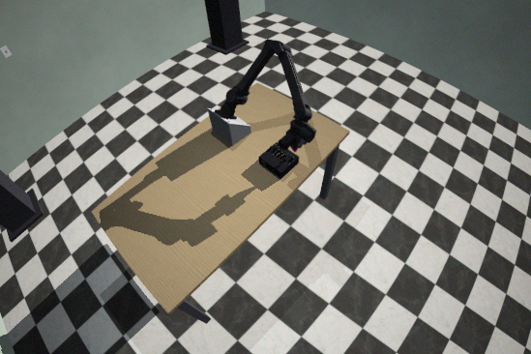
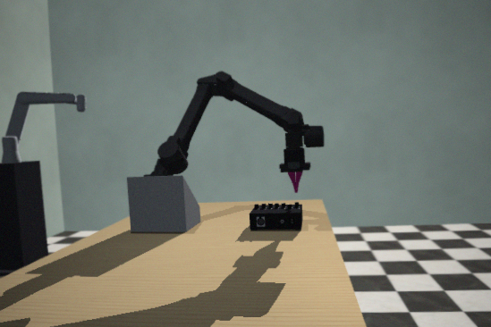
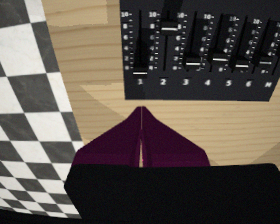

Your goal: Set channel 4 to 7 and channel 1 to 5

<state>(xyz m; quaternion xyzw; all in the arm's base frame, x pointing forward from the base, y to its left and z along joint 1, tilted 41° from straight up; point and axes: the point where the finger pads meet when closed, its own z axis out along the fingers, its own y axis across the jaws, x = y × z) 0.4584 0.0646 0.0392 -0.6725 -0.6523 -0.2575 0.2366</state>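
The black lighting desk (image 1: 279,160) stands on the table near its right edge; it also shows in the exterior view (image 2: 275,216) and in the wrist view (image 3: 204,39). Its several faders have white-lined caps; the leftmost cap (image 3: 140,71) sits low and the second cap (image 3: 168,27) sits high. My gripper (image 2: 295,188) has purple fingers shut to a point, empty. It hangs a short way above the desk's right end. In the wrist view the fingertips (image 3: 141,111) point at the table just in front of the desk's left end.
The arm's grey base block (image 1: 228,127) stands on the table behind and left of the desk. The table's right edge (image 1: 316,162) runs close beside the desk. A black pedestal with a grey camera arm (image 2: 12,210) stands at far left.
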